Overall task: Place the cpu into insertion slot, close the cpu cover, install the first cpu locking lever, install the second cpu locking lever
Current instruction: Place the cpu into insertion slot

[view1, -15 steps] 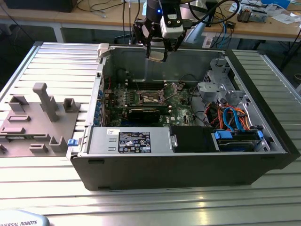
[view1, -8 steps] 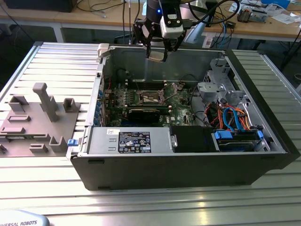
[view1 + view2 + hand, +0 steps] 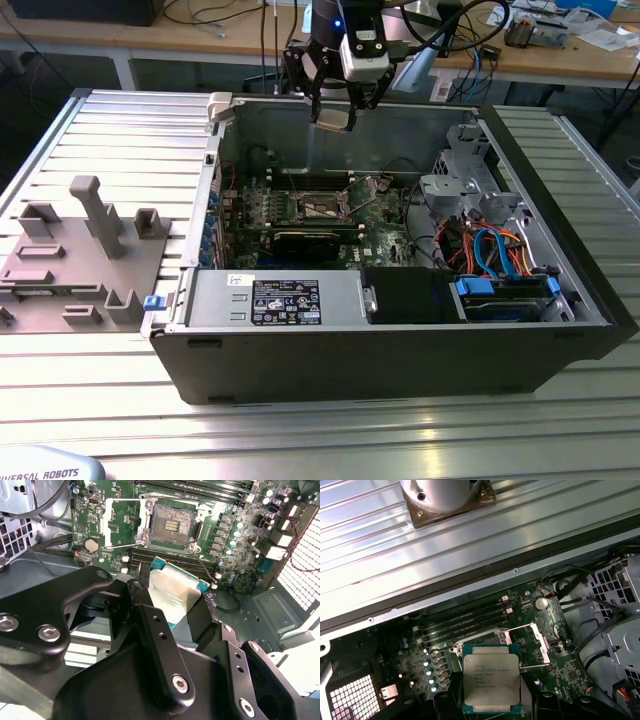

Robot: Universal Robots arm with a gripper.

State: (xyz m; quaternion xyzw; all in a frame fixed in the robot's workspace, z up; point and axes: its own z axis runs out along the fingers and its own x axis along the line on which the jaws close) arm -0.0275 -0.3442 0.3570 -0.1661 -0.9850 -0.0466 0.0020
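Observation:
My gripper (image 3: 334,108) hangs above the back of the open computer case, shut on the cpu (image 3: 333,121). In both wrist views the cpu (image 3: 176,592) (image 3: 491,676) shows as a silvery-grey square chip clamped by its edges between the black fingers (image 3: 150,625). The insertion slot (image 3: 171,525) (image 3: 322,207) lies bare below on the green motherboard, a dark square with a metal rim. The cpu cover (image 3: 122,524) (image 3: 538,641) is swung open beside the slot. Thin wire levers (image 3: 204,566) stand unlatched at the socket's sides.
The black case (image 3: 400,350) holds a power supply (image 3: 285,300) at the front, a drive cage (image 3: 462,170) and coloured cables (image 3: 500,250) at the exterior view's right. Memory slots (image 3: 200,490) flank the socket. A grey fixture tray (image 3: 80,260) lies at the exterior view's left.

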